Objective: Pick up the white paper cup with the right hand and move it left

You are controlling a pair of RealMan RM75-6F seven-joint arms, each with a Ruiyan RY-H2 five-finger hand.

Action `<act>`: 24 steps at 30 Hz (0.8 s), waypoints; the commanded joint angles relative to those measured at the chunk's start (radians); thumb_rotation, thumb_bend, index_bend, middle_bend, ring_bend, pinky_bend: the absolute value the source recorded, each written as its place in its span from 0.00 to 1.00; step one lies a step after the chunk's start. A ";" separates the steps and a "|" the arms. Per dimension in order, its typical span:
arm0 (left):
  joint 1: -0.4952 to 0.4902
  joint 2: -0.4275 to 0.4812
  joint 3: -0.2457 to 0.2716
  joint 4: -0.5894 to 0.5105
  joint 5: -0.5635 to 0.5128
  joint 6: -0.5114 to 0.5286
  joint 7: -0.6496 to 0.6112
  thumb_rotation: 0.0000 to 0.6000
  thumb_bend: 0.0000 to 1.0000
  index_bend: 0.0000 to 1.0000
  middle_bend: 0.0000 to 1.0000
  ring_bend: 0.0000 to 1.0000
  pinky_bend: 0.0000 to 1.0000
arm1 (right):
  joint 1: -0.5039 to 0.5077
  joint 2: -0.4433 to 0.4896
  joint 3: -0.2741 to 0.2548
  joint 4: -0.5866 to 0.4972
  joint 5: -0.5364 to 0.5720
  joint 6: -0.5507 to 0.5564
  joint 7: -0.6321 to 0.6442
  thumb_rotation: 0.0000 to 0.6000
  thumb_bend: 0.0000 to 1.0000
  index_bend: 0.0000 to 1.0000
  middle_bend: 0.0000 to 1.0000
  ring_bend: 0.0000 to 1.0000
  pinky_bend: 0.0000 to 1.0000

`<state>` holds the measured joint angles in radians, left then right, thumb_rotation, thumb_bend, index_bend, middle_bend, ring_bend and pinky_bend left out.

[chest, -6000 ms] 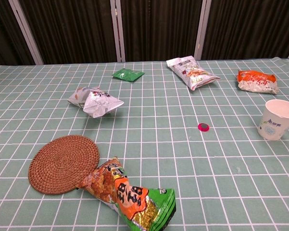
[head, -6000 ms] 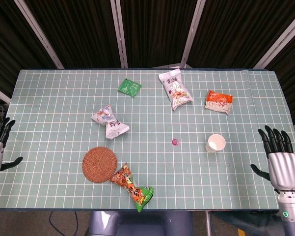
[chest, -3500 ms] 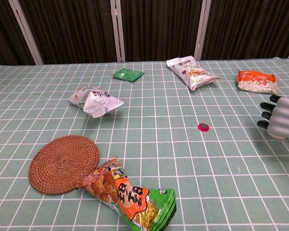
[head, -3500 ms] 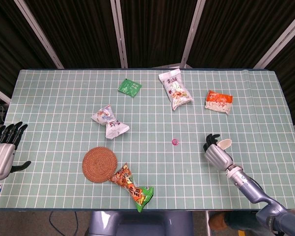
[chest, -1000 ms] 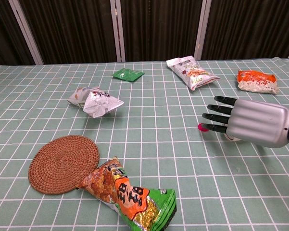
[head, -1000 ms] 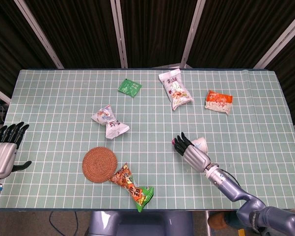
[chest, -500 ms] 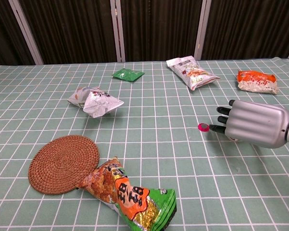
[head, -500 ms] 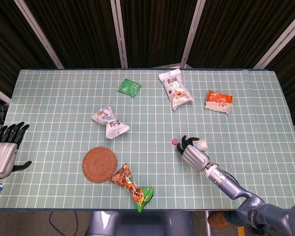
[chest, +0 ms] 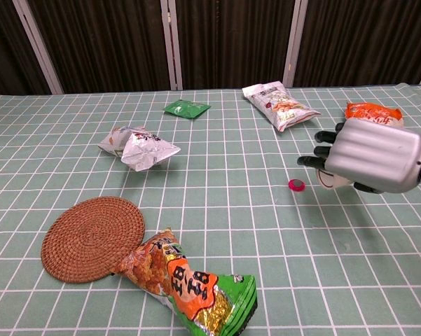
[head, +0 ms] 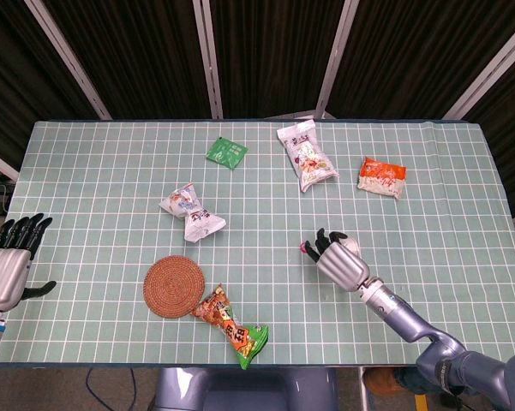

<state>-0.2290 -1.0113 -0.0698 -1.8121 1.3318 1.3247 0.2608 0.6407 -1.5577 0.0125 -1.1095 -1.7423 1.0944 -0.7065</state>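
Gripping the white paper cup [chest: 330, 180], the right robot hand [chest: 368, 163] hides any print on it.

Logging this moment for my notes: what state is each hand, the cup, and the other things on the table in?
right hand: grips the cup
white paper cup: held, mostly hidden
left hand: holds nothing, fingers apart
round woven coaster: flat, bare
orange-green snack bag: lying, sealed
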 commanded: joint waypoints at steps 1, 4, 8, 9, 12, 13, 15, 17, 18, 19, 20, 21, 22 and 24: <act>0.000 0.002 0.001 -0.002 0.001 0.000 -0.002 1.00 0.00 0.00 0.00 0.00 0.00 | -0.006 0.021 0.076 -0.098 0.108 0.020 0.195 1.00 0.21 0.18 0.40 0.23 0.51; 0.001 0.005 0.001 -0.006 0.003 -0.001 -0.009 1.00 0.00 0.00 0.00 0.00 0.00 | -0.006 0.026 0.122 -0.158 0.186 -0.001 0.298 1.00 0.21 0.18 0.40 0.22 0.50; 0.000 0.009 0.003 -0.008 0.005 -0.004 -0.015 1.00 0.00 0.00 0.00 0.00 0.00 | 0.007 0.021 0.182 -0.205 0.285 -0.048 0.414 1.00 0.21 0.18 0.40 0.22 0.49; 0.000 0.010 0.003 -0.008 0.006 -0.005 -0.017 1.00 0.00 0.00 0.00 0.00 0.00 | 0.013 0.016 0.194 -0.203 0.301 -0.055 0.433 1.00 0.21 0.18 0.40 0.22 0.49; -0.001 0.012 0.004 -0.008 0.006 -0.009 -0.023 1.00 0.00 0.00 0.00 0.00 0.00 | 0.027 -0.014 0.229 -0.189 0.353 -0.072 0.493 1.00 0.21 0.18 0.40 0.22 0.49; -0.001 0.013 0.004 -0.009 0.005 -0.010 -0.025 1.00 0.00 0.00 0.00 0.00 0.00 | 0.030 -0.024 0.238 -0.184 0.369 -0.078 0.510 1.00 0.21 0.18 0.40 0.22 0.49; -0.002 0.014 0.003 -0.008 0.003 -0.012 -0.028 1.00 0.00 0.00 0.00 0.00 0.00 | 0.037 -0.049 0.256 -0.175 0.410 -0.095 0.542 1.00 0.21 0.18 0.40 0.22 0.49; -0.002 0.015 0.003 -0.007 0.001 -0.014 -0.030 1.00 0.00 0.00 0.00 0.00 0.00 | 0.040 -0.066 0.267 -0.172 0.434 -0.104 0.560 1.00 0.21 0.18 0.40 0.22 0.49; -0.003 0.015 0.003 -0.006 -0.001 -0.017 -0.031 1.00 0.00 0.00 0.00 0.00 0.00 | 0.044 -0.080 0.274 -0.169 0.455 -0.112 0.570 1.00 0.21 0.18 0.40 0.22 0.49; -0.004 0.015 0.003 -0.006 -0.002 -0.019 -0.031 1.00 0.00 0.00 0.00 0.00 0.00 | 0.048 -0.091 0.279 -0.167 0.472 -0.119 0.575 1.00 0.20 0.18 0.40 0.22 0.49; -0.004 0.015 0.003 -0.005 -0.003 -0.020 -0.031 1.00 0.00 0.00 0.00 0.00 0.00 | 0.050 -0.097 0.281 -0.165 0.480 -0.121 0.576 1.00 0.20 0.18 0.40 0.22 0.48; -0.005 0.015 0.003 -0.006 -0.003 -0.021 -0.031 1.00 0.00 0.00 0.00 0.00 0.00 | 0.052 -0.104 0.283 -0.164 0.488 -0.123 0.577 1.00 0.20 0.18 0.40 0.22 0.48; -0.005 0.015 0.003 -0.006 -0.004 -0.022 -0.032 1.00 0.00 0.00 0.00 0.00 0.00 | 0.054 -0.110 0.283 -0.162 0.493 -0.124 0.576 1.00 0.20 0.18 0.40 0.22 0.48; -0.005 0.016 0.002 -0.005 -0.005 -0.022 -0.032 1.00 0.00 0.00 0.00 0.00 0.00 | 0.056 -0.126 0.279 -0.155 0.499 -0.119 0.572 1.00 0.21 0.18 0.40 0.21 0.48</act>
<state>-0.2343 -0.9957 -0.0675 -1.8171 1.3266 1.3029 0.2292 0.6939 -1.6755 0.2920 -1.2700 -1.2472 0.9739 -0.1334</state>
